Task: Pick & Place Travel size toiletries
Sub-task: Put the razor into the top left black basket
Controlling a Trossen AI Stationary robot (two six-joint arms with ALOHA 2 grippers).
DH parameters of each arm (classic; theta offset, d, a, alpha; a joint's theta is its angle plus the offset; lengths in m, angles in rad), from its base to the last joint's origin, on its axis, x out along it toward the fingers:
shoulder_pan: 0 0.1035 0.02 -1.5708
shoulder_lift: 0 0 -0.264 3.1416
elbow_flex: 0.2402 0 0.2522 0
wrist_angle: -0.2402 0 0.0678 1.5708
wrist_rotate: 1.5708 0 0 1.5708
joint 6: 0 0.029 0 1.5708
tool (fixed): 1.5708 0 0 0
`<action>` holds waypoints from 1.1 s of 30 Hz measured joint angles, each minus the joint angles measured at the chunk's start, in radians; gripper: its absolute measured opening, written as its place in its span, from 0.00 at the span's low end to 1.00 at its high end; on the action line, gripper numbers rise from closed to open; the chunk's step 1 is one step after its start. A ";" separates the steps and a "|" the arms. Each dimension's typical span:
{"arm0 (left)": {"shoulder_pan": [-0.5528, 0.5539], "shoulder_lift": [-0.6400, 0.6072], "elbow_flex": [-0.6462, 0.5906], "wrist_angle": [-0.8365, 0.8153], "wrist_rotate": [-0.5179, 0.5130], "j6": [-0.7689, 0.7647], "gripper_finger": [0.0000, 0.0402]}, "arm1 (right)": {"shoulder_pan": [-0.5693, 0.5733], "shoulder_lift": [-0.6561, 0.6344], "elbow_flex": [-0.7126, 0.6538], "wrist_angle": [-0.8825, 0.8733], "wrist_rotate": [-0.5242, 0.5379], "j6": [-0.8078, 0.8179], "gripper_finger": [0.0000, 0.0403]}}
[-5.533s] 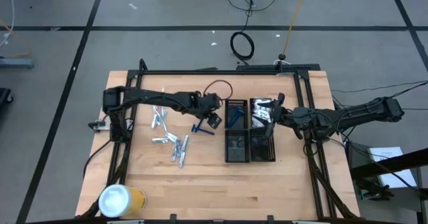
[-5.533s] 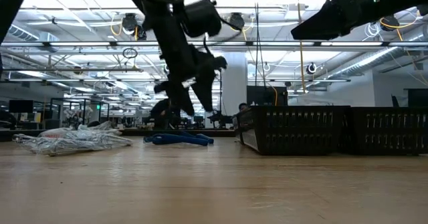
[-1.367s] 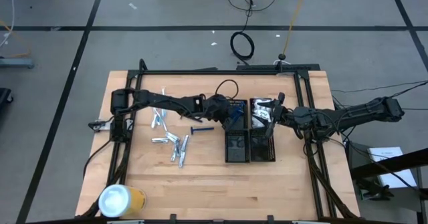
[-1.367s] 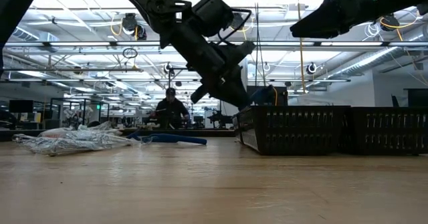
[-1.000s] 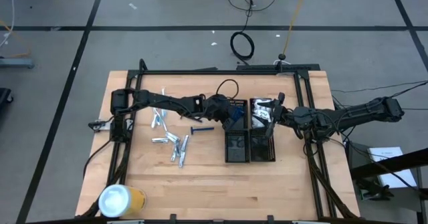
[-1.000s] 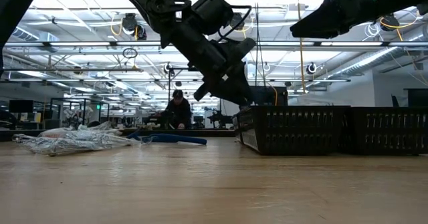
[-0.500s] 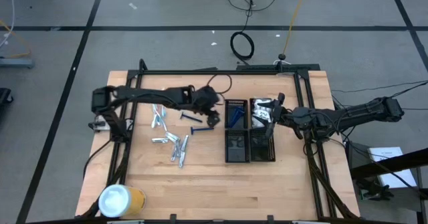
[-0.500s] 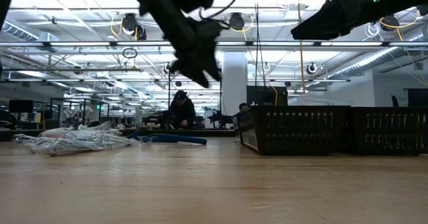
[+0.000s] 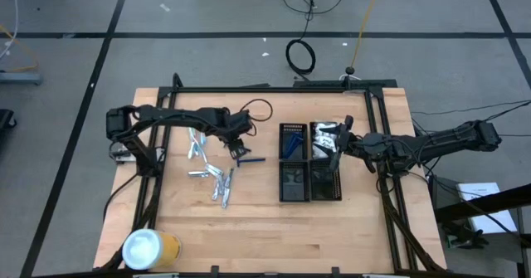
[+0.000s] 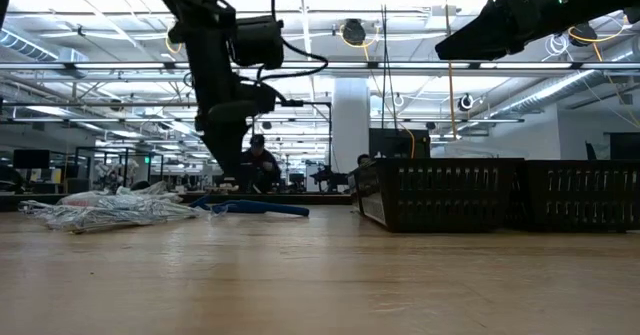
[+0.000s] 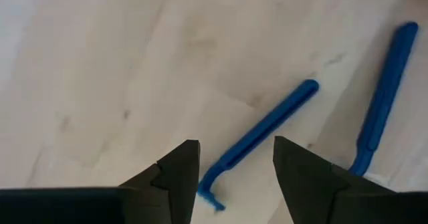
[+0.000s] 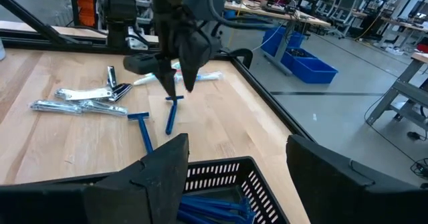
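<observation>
Blue razors [image 9: 249, 158] lie on the table [image 9: 249, 228] mid-surface, beside the trays [image 9: 309, 162]. Just above them the left gripper [image 11: 234, 164] hangs, jaws parted, empty. Farther along, the right gripper [image 12: 234, 157] waits above the trays, spread wide, empty.

A yellow cylinder with a white lid [image 9: 150, 249] stands at the worktop's [image 9: 249, 228] near left corner; black gridded trays [image 9: 309, 163] sit right of centre.
</observation>
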 joint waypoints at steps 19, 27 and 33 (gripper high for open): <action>-0.018 0.000 -0.179 0.234 0.031 0.216 0.44 | 0.000 0.000 0.000 0.001 0.000 0.000 0.59; -0.018 0.038 -0.196 0.238 0.044 0.212 0.44 | 0.000 0.000 0.000 0.001 -0.001 0.001 0.59; -0.016 0.070 -0.195 0.238 0.087 0.209 0.38 | 0.000 0.000 0.000 0.003 -0.001 0.002 0.59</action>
